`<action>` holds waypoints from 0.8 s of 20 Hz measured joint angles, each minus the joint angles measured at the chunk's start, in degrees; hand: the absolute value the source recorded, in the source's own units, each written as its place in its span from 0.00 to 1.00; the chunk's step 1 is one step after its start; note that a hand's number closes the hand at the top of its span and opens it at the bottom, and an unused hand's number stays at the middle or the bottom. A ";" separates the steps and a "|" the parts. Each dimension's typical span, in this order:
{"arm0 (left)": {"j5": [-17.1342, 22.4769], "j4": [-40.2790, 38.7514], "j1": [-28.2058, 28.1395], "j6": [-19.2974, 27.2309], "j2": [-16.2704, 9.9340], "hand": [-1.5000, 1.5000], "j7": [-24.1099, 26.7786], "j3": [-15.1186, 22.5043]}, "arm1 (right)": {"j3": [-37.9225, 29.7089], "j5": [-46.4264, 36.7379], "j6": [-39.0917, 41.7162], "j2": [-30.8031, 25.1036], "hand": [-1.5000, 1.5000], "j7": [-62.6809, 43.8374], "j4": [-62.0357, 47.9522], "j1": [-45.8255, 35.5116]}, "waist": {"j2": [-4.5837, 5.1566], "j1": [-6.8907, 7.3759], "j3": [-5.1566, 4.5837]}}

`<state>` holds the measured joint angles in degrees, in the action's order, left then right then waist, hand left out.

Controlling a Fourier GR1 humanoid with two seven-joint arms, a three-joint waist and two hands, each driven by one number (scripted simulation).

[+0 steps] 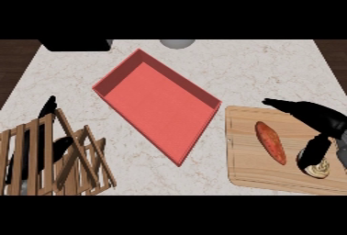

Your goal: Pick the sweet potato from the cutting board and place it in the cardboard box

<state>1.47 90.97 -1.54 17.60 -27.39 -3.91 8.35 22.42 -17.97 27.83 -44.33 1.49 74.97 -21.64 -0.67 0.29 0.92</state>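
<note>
Nearest to me, at the lower left, sits a wooden slatted rack (pixel 58 158) on the marble counter (pixel 257 69), and I can see my dark left hand through its bars. Moving right, the red box (pixel 159 103) lies turned at an angle in the middle of the counter, shallow and open-topped, with nothing inside it. Just past its right corner starts the cutting board (pixel 247 172), pale wood, running off toward the right edge. On that board the sweet potato (pixel 270 142) lies lengthwise, orange-red, clear of the box. Furthest right I have the right hand (pixel 318 117) over the board, fingers stretched out and relaxed, one pointing left above the potato's top end and another hanging down beside its lower half. From this angle it looks not to be touching the potato, and it has hold of nothing.
</note>
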 measured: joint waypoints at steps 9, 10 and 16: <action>-1.02 0.45 0.14 -1.89 1.29 0.50 -0.51 -1.23 | -0.63 -4.85 -0.86 2.05 0.00 1.02 -2.46 2.07 | 0.16 0.02 -0.13; -1.13 0.33 0.13 -2.04 1.55 0.50 -0.27 -1.43 | -0.57 -5.35 -0.84 2.78 0.00 0.52 -2.28 1.95 | 0.12 0.02 -0.09; -2.85 0.55 0.48 -2.60 2.52 0.50 -1.70 -2.09 | -1.38 -8.25 -1.69 4.88 0.00 1.73 -3.83 2.77 | 0.17 0.10 -0.19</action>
<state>-1.38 91.52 -1.06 15.00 -24.86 -5.61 6.26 21.04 -26.22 26.13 -39.45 3.22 71.14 -18.87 -0.51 0.38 0.73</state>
